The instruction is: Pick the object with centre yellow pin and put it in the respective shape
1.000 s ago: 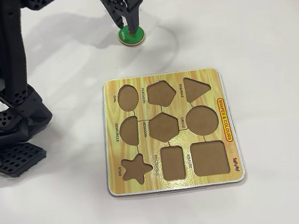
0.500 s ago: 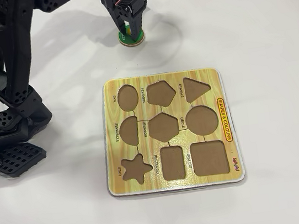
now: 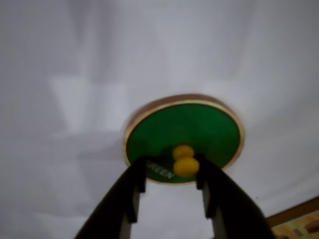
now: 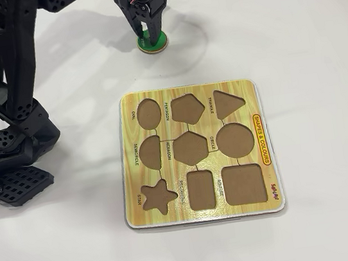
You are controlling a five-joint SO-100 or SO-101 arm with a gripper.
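Black claw [image 3: 172, 174] fingers stand on either side of the yellow knob [image 3: 185, 167] at the middle of the green disc [image 3: 194, 132] in the wrist view, close on it but with a gap on the left side; whether they pinch it I cannot tell. In the overhead view the disc [image 4: 156, 41] lies on the white surface [image 4: 290, 36] at upper centre, well apart from the puzzle board [image 4: 256, 93], whose CIRCLE cut-out [image 4: 235, 140] sits in the middle row, right.

Disc [image 4: 152, 42] on table beyond board [image 4: 197, 153]
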